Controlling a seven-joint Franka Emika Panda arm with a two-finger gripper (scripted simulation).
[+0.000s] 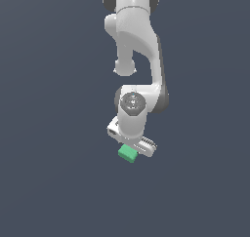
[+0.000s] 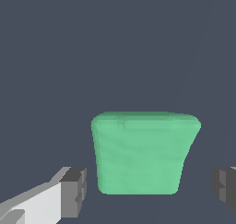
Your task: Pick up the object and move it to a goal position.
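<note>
The object is a small green cube (image 1: 127,154), low in the exterior view just under the white arm's hand. My gripper (image 1: 133,146) hangs over it, and the hand hides the fingers there. In the wrist view the cube (image 2: 140,154) sits between my two fingers. The gripper (image 2: 150,188) is open. One dark pad (image 2: 76,191) stands a small gap from one side of the cube, and the other pad (image 2: 224,187) is farther from the opposite side. Neither pad touches the cube.
The white arm (image 1: 136,46) comes down from the top middle of the exterior view. A plain dark grey surface (image 1: 49,182) surrounds the cube on all sides.
</note>
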